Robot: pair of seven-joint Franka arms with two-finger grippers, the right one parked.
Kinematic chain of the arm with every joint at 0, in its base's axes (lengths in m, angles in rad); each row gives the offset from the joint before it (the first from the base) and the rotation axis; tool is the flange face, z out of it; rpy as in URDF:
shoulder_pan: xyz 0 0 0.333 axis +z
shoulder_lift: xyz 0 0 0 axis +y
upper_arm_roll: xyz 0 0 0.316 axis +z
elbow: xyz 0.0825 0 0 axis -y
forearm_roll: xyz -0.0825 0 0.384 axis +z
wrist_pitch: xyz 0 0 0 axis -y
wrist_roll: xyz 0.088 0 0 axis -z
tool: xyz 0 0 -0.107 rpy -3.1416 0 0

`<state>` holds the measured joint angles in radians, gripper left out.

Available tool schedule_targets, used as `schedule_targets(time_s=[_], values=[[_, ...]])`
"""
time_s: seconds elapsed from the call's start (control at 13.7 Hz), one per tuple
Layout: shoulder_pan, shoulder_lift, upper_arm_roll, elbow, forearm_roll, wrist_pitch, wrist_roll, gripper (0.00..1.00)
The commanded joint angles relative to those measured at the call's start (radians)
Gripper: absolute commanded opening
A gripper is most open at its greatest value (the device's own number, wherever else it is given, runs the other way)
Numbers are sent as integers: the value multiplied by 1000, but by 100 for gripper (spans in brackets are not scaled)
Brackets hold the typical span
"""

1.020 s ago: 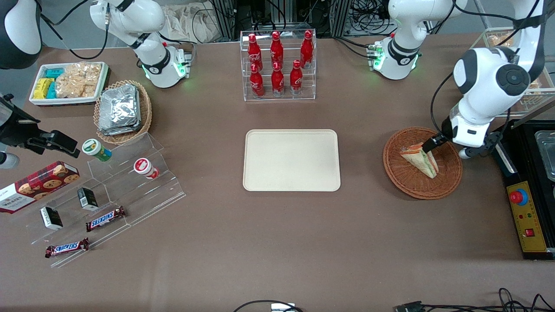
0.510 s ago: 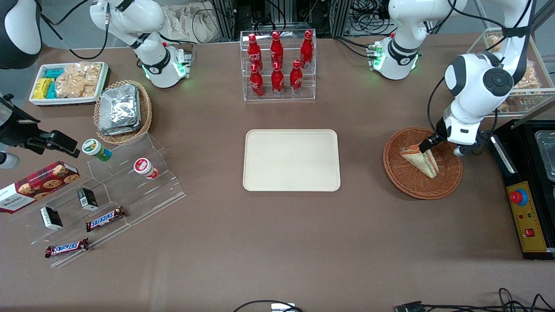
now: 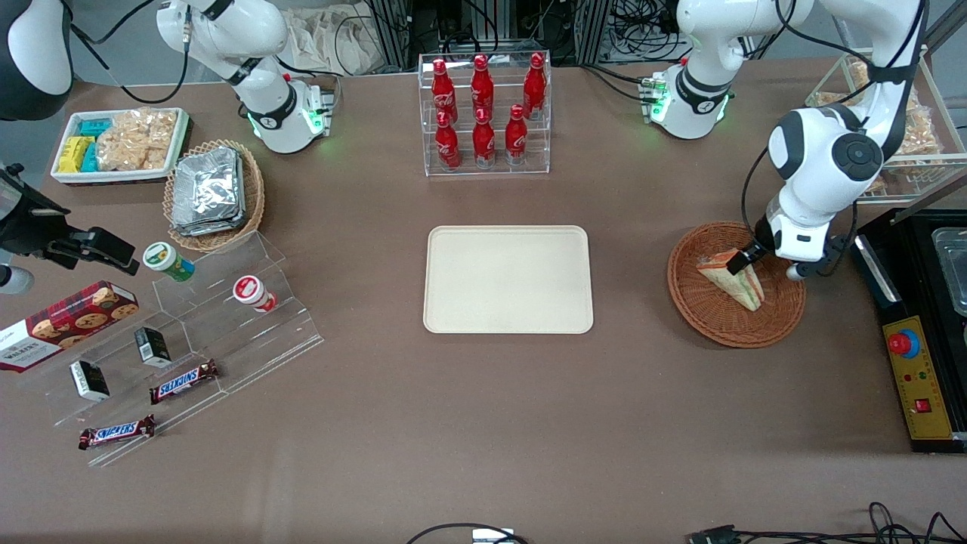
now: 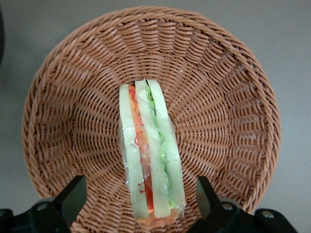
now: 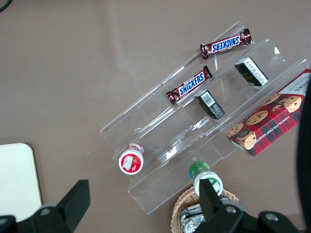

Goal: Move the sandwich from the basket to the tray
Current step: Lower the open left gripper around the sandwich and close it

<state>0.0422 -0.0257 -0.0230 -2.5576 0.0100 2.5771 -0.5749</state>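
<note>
The sandwich (image 3: 734, 278) (image 4: 149, 160), a white-bread wedge with red and green filling in clear wrap, lies in the round reddish-brown wicker basket (image 3: 699, 317) (image 4: 228, 97) toward the working arm's end of the table. My left gripper (image 3: 742, 258) (image 4: 140, 188) hangs just over the basket, open. Its two black fingers (image 4: 73, 194) stand one on each side of the sandwich's wide end without touching it. The cream-beige tray (image 3: 508, 279) lies flat at the table's middle with nothing on it.
A clear rack of red bottles (image 3: 483, 113) stands farther from the camera than the tray. A black control box with a red button (image 3: 916, 378) sits beside the basket. A clear case of snacks (image 3: 903, 140) stands far from the working arm.
The working arm's gripper has come down toward the sandwich, with only a little level movement. The sandwich has not moved.
</note>
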Motion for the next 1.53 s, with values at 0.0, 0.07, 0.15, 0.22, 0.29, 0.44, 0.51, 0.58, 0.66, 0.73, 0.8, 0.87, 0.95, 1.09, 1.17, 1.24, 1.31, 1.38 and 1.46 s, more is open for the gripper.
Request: schedule_targets(time_s=[0.0, 0.07, 0.15, 0.22, 0.29, 0.44, 0.51, 0.58, 0.66, 0.73, 0.8, 0.87, 0.95, 1.09, 1.17, 1.24, 1.31, 1.38, 1.46], values=[[12, 26, -9, -38, 15, 89, -31, 100], [12, 38, -9, -45, 15, 115, -40, 100], [10, 55, -9, -49, 15, 135, -55, 100], [8, 70, -9, -53, 15, 153, -60, 100], [8, 81, -9, -61, 15, 179, -62, 100], [8, 98, -9, -70, 15, 207, -62, 100], [8, 99, -9, -70, 15, 209, -63, 88], [8, 96, -9, -70, 15, 209, -63, 52], [8, 95, -9, -70, 15, 209, -63, 27], [8, 92, -9, -70, 15, 209, -63, 16], [8, 87, -9, -69, 13, 207, -66, 13], [8, 82, -9, -67, 15, 206, -74, 12], [8, 64, -9, -64, 15, 196, -69, 13], [4, 8, -11, -44, 15, 119, -40, 9], [2, -26, -12, -33, 16, 57, 5, 10], [2, -60, -12, -20, 16, 20, 48, 10], [2, -85, -12, -1, 16, -15, 79, 10], [2, -101, -15, 31, 16, -75, 108, 10], [1, -111, -20, 75, 16, -154, 145, 10]])
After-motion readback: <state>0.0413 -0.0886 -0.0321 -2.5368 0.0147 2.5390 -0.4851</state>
